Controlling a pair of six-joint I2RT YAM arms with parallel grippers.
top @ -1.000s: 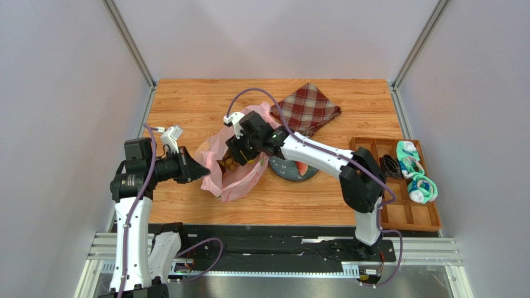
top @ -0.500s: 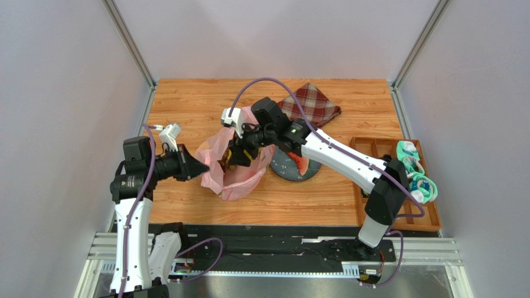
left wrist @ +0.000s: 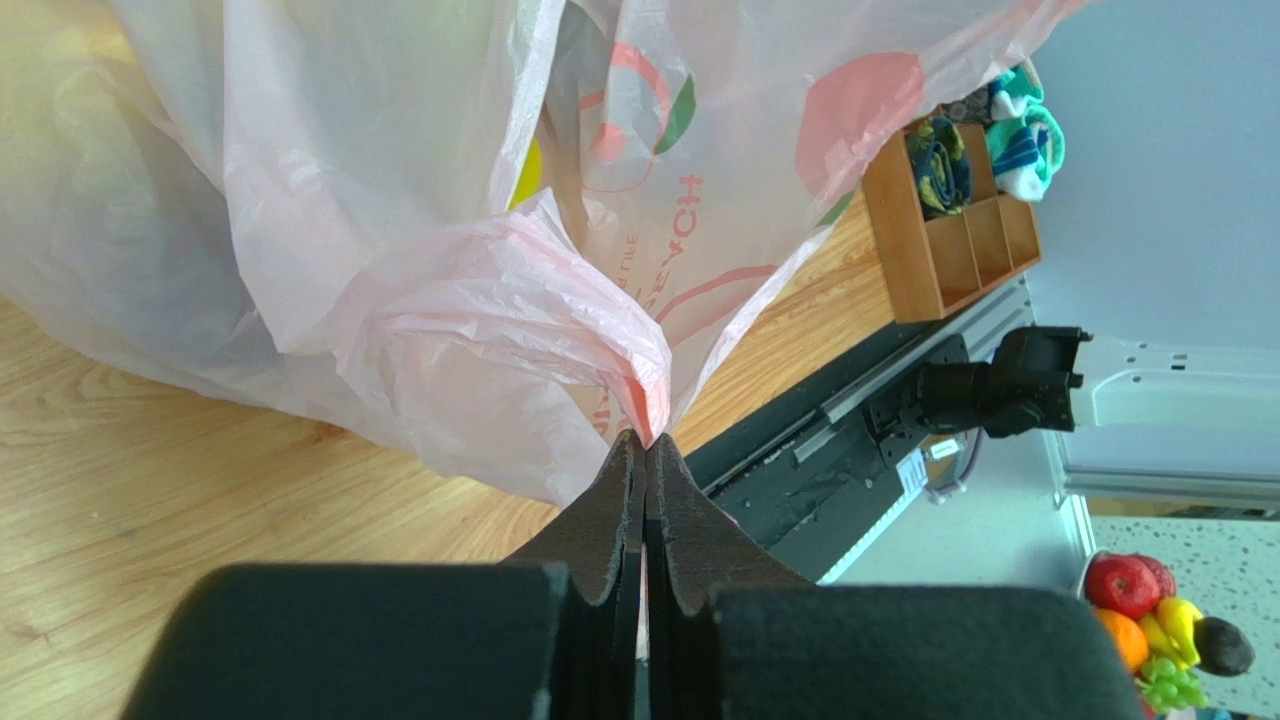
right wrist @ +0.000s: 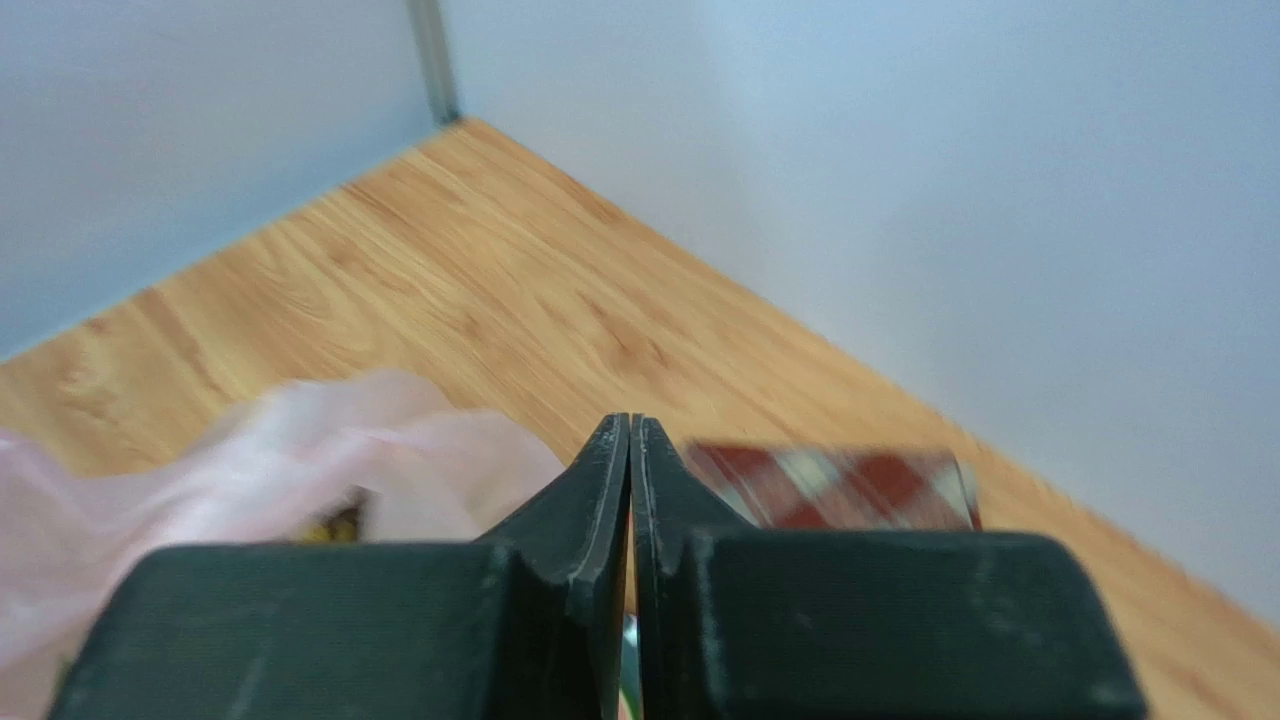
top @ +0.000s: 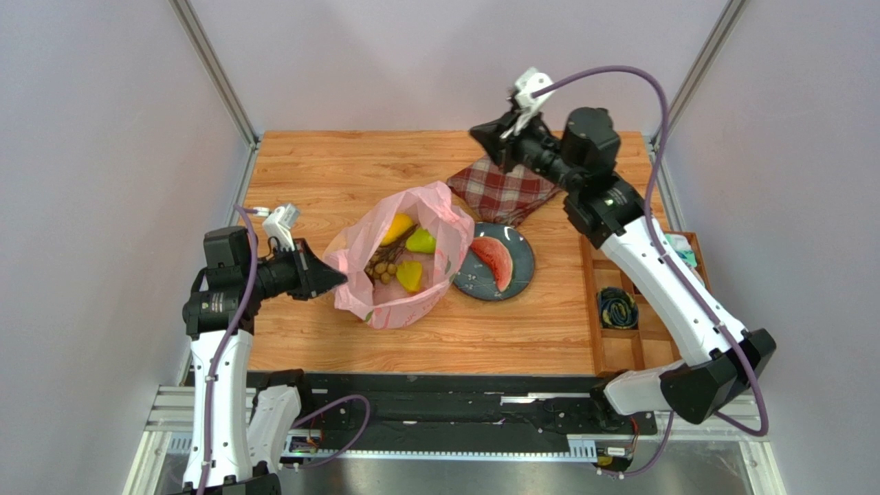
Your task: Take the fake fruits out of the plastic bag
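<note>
The pink plastic bag [top: 364, 294] lies open at mid-table. Inside it show an elongated yellow fruit [top: 396, 229], a green pear [top: 419, 241], a yellow pear [top: 410, 275] and a brownish grape bunch [top: 380, 270]. A pink-red slice [top: 494, 262] rests on the dark plate [top: 520, 270] to the bag's right. My left gripper [top: 337, 281] [left wrist: 646, 440] is shut on the plastic bag's [left wrist: 451, 285] near-left edge. Raised high over the table's far side, my right gripper [top: 480, 132] [right wrist: 631, 422] is shut with nothing in it; below it are the bag [right wrist: 301, 465] and plaid cloth [right wrist: 842, 477].
A red plaid cloth [top: 506, 191] lies at the back, under the right arm. A wooden compartment tray [top: 609, 351] [left wrist: 962, 225] at the right edge holds a dark rolled sock [top: 617, 307] and teal socks [left wrist: 1029, 135].
My right arm has pulled out of the bag, risen and swung to the back over the cloth, its jaws closing empty. The fruits inside the bag now show. The left gripper kept its hold.
</note>
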